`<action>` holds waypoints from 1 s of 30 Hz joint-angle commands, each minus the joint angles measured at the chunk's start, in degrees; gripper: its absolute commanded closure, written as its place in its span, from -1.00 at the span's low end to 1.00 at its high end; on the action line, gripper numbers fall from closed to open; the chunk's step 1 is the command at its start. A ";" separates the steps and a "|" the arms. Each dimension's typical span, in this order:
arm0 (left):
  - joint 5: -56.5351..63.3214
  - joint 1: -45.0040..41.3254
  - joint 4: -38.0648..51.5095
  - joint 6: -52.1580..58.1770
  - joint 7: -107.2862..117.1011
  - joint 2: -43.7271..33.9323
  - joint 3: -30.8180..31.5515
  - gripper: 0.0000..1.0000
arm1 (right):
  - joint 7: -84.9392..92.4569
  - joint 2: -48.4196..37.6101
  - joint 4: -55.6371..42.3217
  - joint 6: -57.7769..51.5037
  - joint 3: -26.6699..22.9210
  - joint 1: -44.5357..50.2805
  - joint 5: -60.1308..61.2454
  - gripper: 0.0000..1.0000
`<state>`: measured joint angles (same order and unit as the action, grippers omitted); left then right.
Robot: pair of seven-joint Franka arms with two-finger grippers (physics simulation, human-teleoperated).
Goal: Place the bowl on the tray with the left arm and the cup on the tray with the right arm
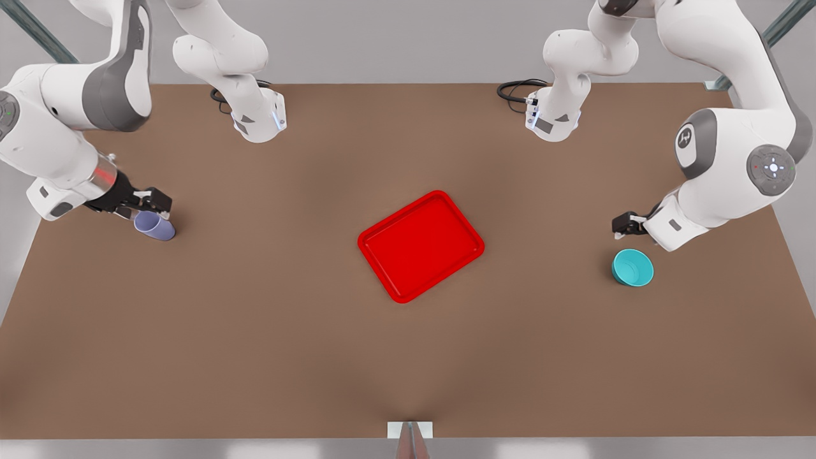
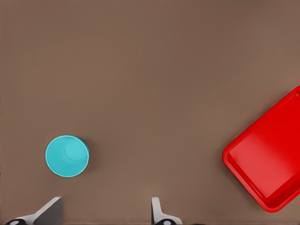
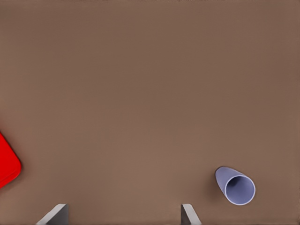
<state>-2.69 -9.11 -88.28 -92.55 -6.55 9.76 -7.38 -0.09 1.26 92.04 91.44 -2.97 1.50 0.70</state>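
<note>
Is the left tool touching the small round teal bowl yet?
Apart. The left wrist view shows bare brown table between the open left tool and the small round teal bowl.

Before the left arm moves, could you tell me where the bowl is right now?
The bowl sits on the table at the front view's right, well clear of the tray, just in front of the open left gripper.
</note>
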 commanded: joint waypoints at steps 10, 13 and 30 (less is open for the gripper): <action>-4.87 17.63 -9.28 -13.71 -24.20 15.46 -1.15 -1.00 | 0.00 0.15 -0.20 -0.12 -0.02 -2.90 0.00 -1.00; -4.87 18.86 -11.21 -18.63 -27.46 18.62 -1.15 -1.00 | 0.00 0.15 -0.20 -0.12 -0.10 -2.99 0.00 -1.00; -6.97 20.89 -12.09 -24.96 -29.57 26.80 -1.15 -0.74 | 0.00 0.23 -0.20 -0.03 -0.10 -2.99 0.00 -1.00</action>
<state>-9.58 11.74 -100.33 -117.51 -36.12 36.56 -8.53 -0.09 1.50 91.85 91.43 -3.08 -3.64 0.70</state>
